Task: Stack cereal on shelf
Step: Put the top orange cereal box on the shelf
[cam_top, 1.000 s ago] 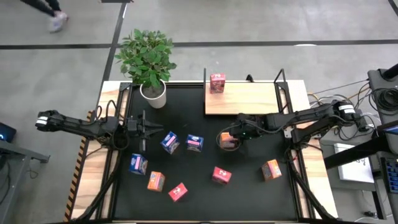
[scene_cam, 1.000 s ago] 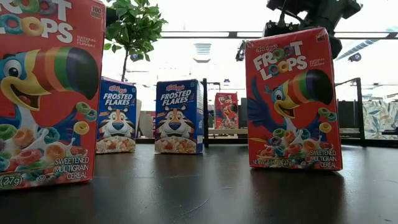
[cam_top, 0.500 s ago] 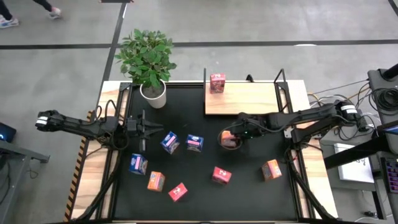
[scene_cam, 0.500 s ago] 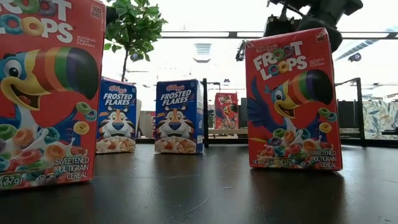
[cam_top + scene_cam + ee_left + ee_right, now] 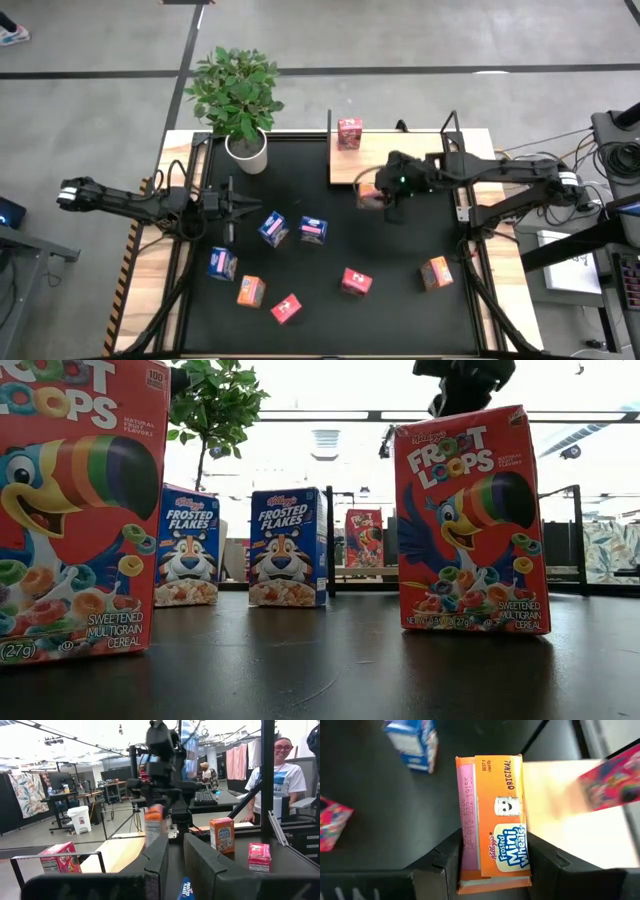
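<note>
Right wrist view alone reads Mini-Wheats box [image 5: 495, 820], jaws clamping it

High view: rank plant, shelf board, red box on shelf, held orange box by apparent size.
1. Plant and shelf board: similar spread, too close to rank.
2. Held orange box and red box on shelf: look alike; the orange one is partly covered by the right gripper.

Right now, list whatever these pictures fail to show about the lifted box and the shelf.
- Orange Mini-Wheats box in the right claw: its underside faces away in every view; from above the claw covers part of it.
- Shelf: right wrist view blurs its red box.
- Left claw: the low view misses it.
</note>
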`<state>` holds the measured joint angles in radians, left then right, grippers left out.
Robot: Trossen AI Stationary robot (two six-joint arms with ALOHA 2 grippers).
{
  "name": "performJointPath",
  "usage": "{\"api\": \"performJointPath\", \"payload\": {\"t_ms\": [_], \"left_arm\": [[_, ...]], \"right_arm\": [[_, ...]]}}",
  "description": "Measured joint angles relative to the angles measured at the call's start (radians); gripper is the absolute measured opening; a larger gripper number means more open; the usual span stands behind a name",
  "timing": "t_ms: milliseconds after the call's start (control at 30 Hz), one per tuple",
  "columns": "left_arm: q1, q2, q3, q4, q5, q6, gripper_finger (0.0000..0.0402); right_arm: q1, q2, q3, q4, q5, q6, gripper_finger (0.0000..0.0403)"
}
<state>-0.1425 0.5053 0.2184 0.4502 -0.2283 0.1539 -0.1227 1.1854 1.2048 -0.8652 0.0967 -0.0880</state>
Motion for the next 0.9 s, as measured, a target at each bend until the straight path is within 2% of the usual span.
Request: {"api": "performJointPath", "payload": {"t_ms": [133,533,767,900], "left_arm": [[0.000,0.000,0.000,-0.001,0.000,-0.009,0.0045],[0.000,-0.001,0.000,0.010,0.000,-0.006,0.0045],[0.000,-0.001,0.000,0.010,0.000,-0.003,0.0045],[0.000,-0.001,0.000,0.011,0.000,0.011,0.0045]], "right_arm": [[-0.080,0.000,0.017,-0.028,-0.047,-0.055,0.0156],[-0.326,0.000,-0.034,-0.039,-0.053,-0.218,0.0157],[-0.483,0.017,-0.068,0.135,-0.054,-0.298,0.0154],[-0.580,0.046,-0.093,0.247,-0.141,-0.319,0.0154]]}}
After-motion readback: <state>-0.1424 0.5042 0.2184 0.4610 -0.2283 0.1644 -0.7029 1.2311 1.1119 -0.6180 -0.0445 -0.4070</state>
